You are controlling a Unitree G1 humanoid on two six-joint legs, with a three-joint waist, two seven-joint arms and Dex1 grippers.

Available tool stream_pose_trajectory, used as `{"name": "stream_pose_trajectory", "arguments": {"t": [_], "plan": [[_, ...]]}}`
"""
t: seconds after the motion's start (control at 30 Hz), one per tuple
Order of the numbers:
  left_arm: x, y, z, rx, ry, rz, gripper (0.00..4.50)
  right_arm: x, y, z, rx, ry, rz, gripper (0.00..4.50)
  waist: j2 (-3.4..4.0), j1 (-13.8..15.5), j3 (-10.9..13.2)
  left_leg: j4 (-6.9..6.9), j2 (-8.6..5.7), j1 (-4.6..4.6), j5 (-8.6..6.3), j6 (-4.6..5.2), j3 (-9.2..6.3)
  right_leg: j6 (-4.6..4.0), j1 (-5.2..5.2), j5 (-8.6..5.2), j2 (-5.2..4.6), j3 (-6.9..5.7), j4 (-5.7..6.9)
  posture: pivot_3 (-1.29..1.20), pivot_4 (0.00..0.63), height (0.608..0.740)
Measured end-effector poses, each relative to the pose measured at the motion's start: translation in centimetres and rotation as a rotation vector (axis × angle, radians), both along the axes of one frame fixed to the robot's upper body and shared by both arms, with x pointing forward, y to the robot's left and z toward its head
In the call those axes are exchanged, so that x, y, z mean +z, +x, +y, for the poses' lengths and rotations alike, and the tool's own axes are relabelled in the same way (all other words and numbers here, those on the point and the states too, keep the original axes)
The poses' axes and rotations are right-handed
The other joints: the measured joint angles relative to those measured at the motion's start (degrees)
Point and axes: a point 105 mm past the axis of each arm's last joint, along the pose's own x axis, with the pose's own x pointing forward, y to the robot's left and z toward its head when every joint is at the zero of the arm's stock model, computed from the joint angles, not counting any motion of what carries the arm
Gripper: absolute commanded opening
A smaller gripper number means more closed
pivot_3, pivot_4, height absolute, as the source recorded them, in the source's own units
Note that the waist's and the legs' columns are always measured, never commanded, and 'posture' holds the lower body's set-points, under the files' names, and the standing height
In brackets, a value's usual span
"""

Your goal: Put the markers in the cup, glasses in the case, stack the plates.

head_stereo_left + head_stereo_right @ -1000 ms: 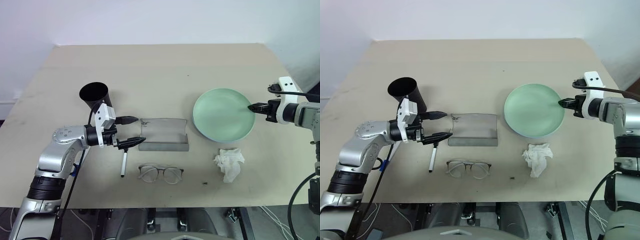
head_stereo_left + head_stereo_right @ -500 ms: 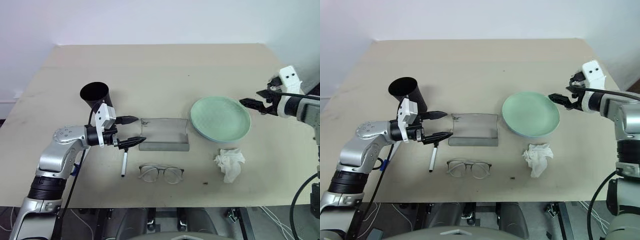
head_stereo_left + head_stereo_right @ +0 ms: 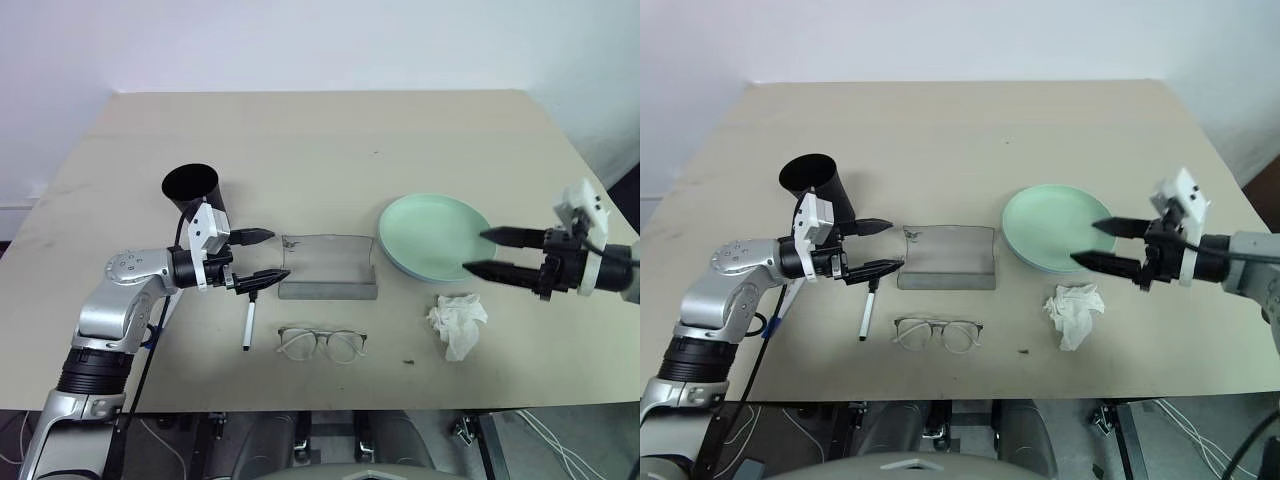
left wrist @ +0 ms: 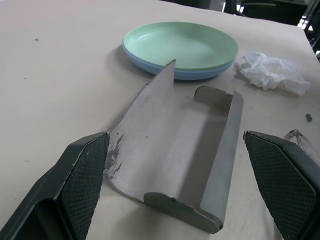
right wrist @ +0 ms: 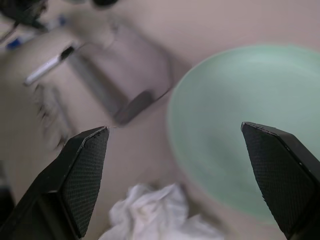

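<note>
The grey case (image 3: 328, 270) lies open in the middle of the table (image 3: 320, 140), its opaque lid tipped back, and its tray holds nothing. Left of the case stands the black cup (image 3: 192, 192), upright, wider at its rim; what is inside it cannot be told. Right of the case sit the plates, the pale mint green plate (image 3: 437, 232) nested on top of the light blue plate (image 4: 150, 61), whose rim shows beneath it in the left wrist view. In front of the case lie the glasses (image 3: 321, 344), folded, with a thin pale frame and roundish clear lenses. To the front left of the case lies a slim white marker with a black cap (image 3: 248, 326), flat on the table, pointing roughly toward the case. A crumpled white tissue (image 3: 456, 322) sits right of the glasses, just in front of the plates. The left gripper (image 3: 264, 256) hovers just left of the case with its fingers spread apart, grasping nothing. The right gripper (image 3: 482, 251) hangs over the right edge of the plates, fingers also spread wide and empty.
</note>
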Motion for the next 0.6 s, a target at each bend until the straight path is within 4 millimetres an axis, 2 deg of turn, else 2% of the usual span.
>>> {"name": "stream_pose_trajectory", "arguments": {"t": [0.07,0.2,0.3,0.47,0.6], "plan": [[0.0,0.0,0.0,0.000,0.001,-0.002,4.50,-1.6,-1.0,0.4,0.024,-0.032,0.055,4.46,-0.01,0.0,0.0,0.03,0.00,-0.01,0.01,0.01,0.01,0.00,0.01,0.00,0.00,0.00,-0.03,0.00,0.150,0.740],[0.0,0.1,0.0,0.002,0.007,-0.008,4.50,-3.3,-2.1,0.7,0.047,-0.077,0.093,4.46,-0.02,-0.1,0.0,0.12,0.00,-0.05,0.01,0.04,0.03,0.02,0.02,0.01,0.00,0.00,-0.06,0.00,0.150,0.740],[-0.1,0.2,0.1,0.004,0.006,-0.006,4.50,-5.4,-2.9,0.9,0.064,-0.121,0.149,4.46,-0.02,-0.1,0.0,0.14,0.00,-0.05,0.01,0.03,0.03,0.01,0.02,0.00,0.00,0.00,-0.04,0.00,0.150,0.740],[-0.3,0.3,0.1,0.007,-0.002,-0.001,4.50,-6.0,-2.7,0.8,0.064,-0.164,0.127,4.46,-0.03,-0.1,0.0,0.23,0.00,-0.03,0.01,0.03,0.02,0.04,0.07,0.02,0.00,0.00,-0.04,0.00,0.150,0.740],[-0.3,0.4,-0.2,-0.001,-0.001,-0.012,4.50,-7.3,-2.3,0.6,0.051,-0.201,0.122,4.46,-0.03,-0.1,0.0,0.27,0.00,-0.03,0.01,0.03,0.02,0.04,0.08,0.02,-0.01,0.00,-0.04,0.00,0.150,0.740]]}}
